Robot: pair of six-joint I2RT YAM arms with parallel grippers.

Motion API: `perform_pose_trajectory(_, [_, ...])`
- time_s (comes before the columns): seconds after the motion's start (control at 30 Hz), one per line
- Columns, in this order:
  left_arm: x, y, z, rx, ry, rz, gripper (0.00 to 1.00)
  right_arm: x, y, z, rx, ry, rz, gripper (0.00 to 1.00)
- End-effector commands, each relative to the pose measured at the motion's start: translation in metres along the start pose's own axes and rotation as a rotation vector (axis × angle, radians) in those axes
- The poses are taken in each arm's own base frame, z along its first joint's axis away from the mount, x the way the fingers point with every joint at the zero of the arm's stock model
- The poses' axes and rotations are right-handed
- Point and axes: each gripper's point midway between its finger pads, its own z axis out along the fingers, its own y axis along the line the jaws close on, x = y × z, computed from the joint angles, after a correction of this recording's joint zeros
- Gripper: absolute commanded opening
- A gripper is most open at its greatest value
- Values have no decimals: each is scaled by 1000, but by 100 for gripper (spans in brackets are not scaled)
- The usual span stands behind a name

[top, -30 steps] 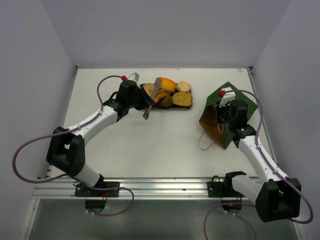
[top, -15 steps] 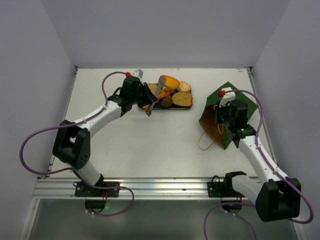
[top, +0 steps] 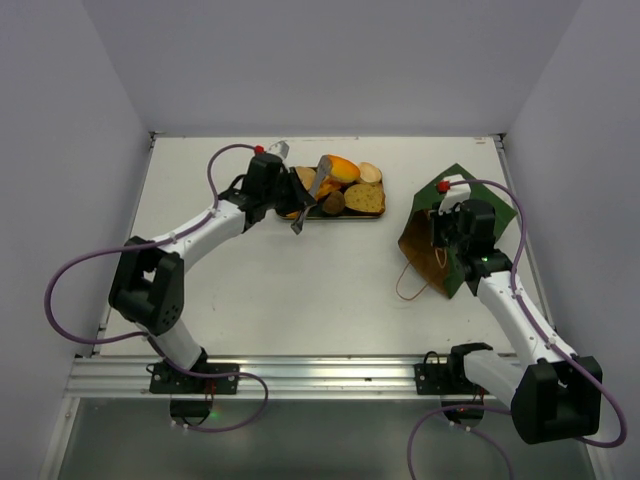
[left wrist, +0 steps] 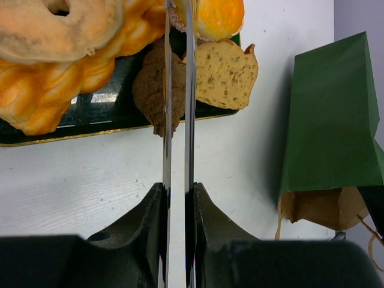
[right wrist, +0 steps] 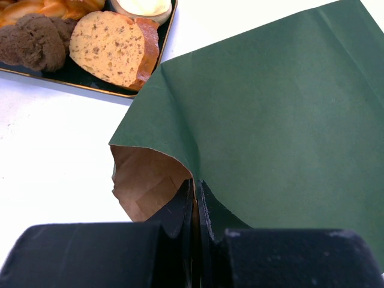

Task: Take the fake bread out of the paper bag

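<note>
— Fake bread (left wrist: 54,54): where is it?
— Start at the left claw (left wrist: 177,191). It is clamped on the metal tongs (left wrist: 189,120), whose tips reach the golden roll (left wrist: 219,15) atop the pile on the dark tray (left wrist: 90,117), far across the counter (top: 300,290). The left arm (top: 190,235) stretches low and forward.
— The right?
— The right claw (right wrist: 195,187) is pinched on the mouth edge of the paper bag (right wrist: 270,108), which lies well right of the tray.
— Changes?
— The left arm's shoulder swung inward and the roll shifted slightly right. The right arm stayed put.
</note>
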Motion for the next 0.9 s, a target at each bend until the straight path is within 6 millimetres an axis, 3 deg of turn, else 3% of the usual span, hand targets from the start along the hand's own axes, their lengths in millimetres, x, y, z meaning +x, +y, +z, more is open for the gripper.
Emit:
perform_pose_trajectory(0.0, [-15,-13,-1,38,-24,42,2,-20,-4,-3,13,-73,-10,3])
perform_pose_trajectory(0.37, [-7,-4,0,12,-6,48,8,-20,-3,-3,8,-73,-11,3])
perform_pose_trajectory(0.6, [-9,-4,2,4,-7,44,23,-19,-3,-4,10,-71,-12,2])
perform_pose_trajectory(0.87, [-12,-7,4,18,-2,44,25,-19,-3,-3,8,-70,-12,3])
